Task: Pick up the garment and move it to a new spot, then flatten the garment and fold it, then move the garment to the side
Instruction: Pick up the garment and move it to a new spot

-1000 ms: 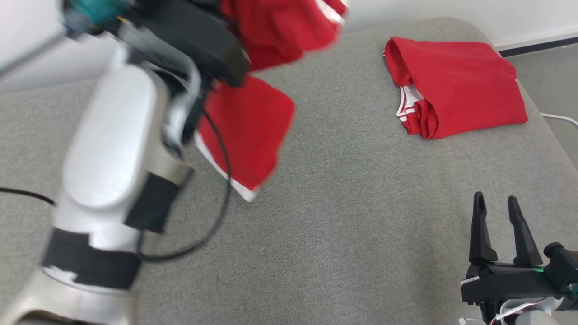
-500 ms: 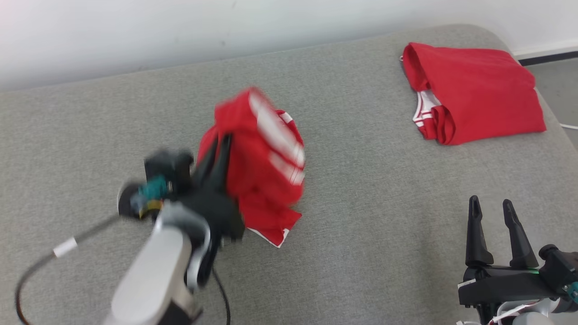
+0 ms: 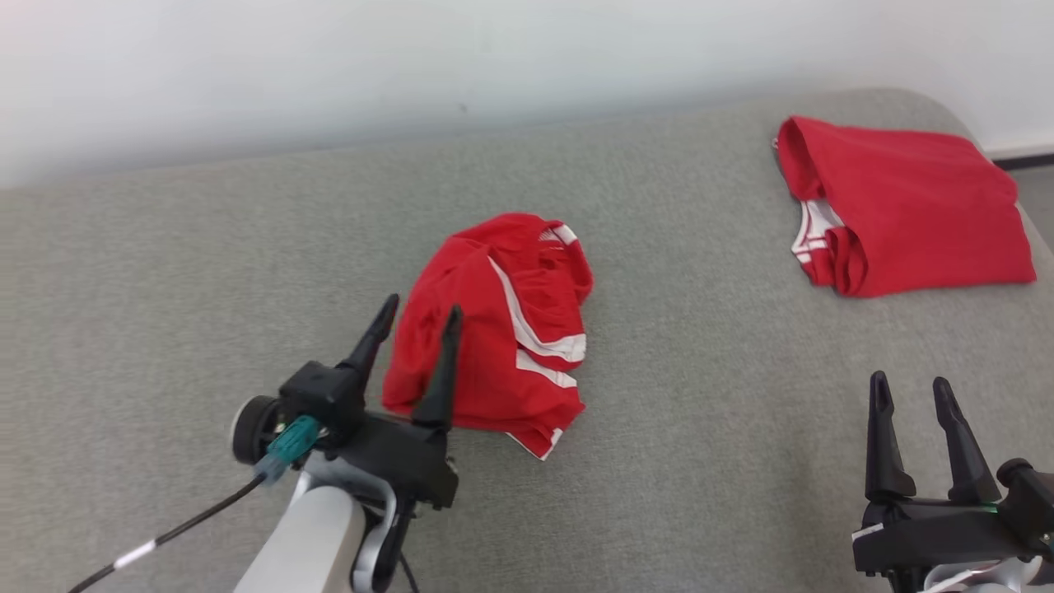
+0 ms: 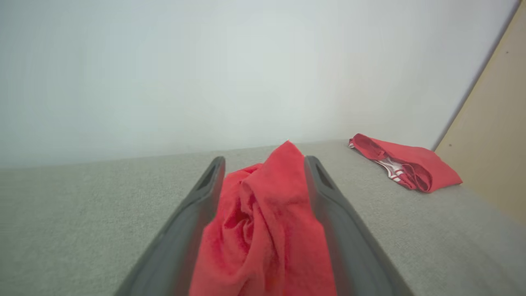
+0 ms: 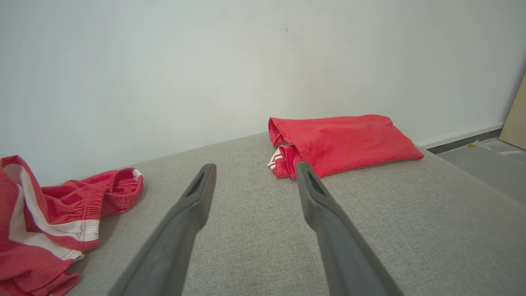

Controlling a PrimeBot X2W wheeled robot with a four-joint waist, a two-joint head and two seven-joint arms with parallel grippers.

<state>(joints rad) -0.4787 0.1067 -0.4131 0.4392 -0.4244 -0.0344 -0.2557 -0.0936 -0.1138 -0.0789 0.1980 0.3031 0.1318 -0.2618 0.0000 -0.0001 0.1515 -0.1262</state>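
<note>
Red folded cloth (image 3: pixel 914 218), apart from garment (image 3: pixel 502 329)

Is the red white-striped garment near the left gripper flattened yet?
No, crumpled: the red white-striped garment lies bunched in a wrinkled heap.

The left gripper (image 3: pixel 422 307) reaches forward from its pale forearm (image 3: pixel 305 543), jaws spread wide. The right gripper (image 3: pixel 910 381) sits low on the right, jaws equally apart.
</note>
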